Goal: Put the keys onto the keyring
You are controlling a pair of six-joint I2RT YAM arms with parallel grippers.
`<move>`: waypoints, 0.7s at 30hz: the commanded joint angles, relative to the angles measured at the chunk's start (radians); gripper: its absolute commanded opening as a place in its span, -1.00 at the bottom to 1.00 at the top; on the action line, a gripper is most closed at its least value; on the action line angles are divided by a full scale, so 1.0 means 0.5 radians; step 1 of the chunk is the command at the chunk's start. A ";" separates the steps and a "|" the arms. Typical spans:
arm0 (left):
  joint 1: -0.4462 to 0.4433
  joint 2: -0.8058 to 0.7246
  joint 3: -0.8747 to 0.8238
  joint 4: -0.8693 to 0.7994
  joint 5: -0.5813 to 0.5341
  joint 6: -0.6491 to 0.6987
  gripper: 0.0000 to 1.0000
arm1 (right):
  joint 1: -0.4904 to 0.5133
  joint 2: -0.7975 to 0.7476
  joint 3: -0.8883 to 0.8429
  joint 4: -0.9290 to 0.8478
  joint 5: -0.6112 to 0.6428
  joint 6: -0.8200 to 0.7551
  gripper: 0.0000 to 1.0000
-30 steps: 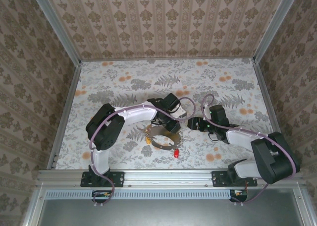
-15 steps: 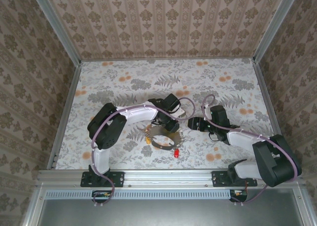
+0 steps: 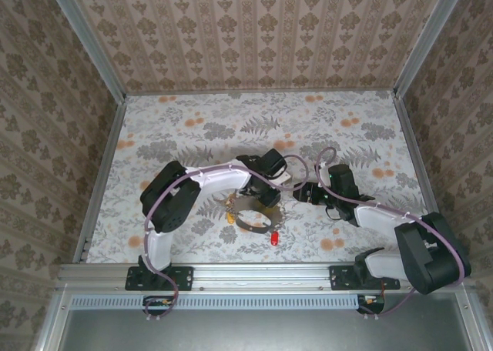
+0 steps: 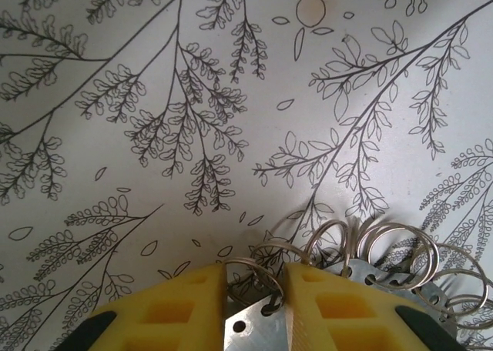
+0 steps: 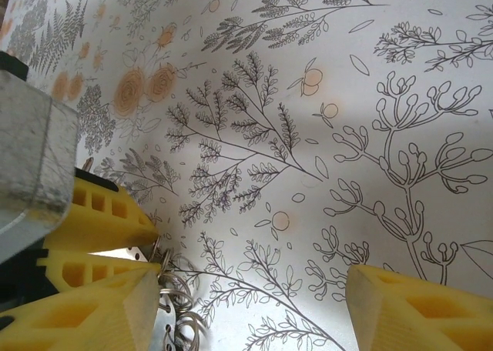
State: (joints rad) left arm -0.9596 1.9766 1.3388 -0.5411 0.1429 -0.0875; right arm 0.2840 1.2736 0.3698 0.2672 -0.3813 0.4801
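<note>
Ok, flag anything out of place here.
Nothing looks spilled or damaged. The red key and the gold key lie loose on the table, just outside the keyring loop.

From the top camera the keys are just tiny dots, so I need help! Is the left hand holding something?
Observer: Not yet. On its wrist camera, the left hand is closing on a thin metal plate with little silver rings on it.
Operator: Cool! What about the other one?
Observer: The right hand is open wide, with just tablecloth between its fingers. The rings lie right beside one finger.
</note>
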 commanded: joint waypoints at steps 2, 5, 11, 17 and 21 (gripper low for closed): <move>-0.026 0.024 0.025 -0.118 -0.144 0.019 -0.63 | -0.015 -0.046 -0.034 0.049 0.013 0.034 0.34; -0.028 0.000 0.016 -0.110 -0.152 0.021 -0.76 | -0.016 -0.060 -0.040 0.049 0.018 0.034 0.34; -0.033 -0.022 0.005 -0.129 -0.172 0.024 -0.95 | -0.015 -0.088 -0.052 0.053 0.020 0.038 0.34; -0.041 -0.103 -0.012 -0.159 -0.209 0.040 -1.00 | -0.014 -0.111 -0.057 0.054 0.020 0.037 0.34; -0.040 -0.230 -0.094 -0.109 -0.087 0.123 -1.00 | -0.015 -0.132 -0.068 0.055 0.020 0.037 0.34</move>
State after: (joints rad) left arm -0.9745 1.9316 1.3186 -0.5587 0.0711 -0.0700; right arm 0.2836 1.2285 0.3504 0.2829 -0.3748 0.4839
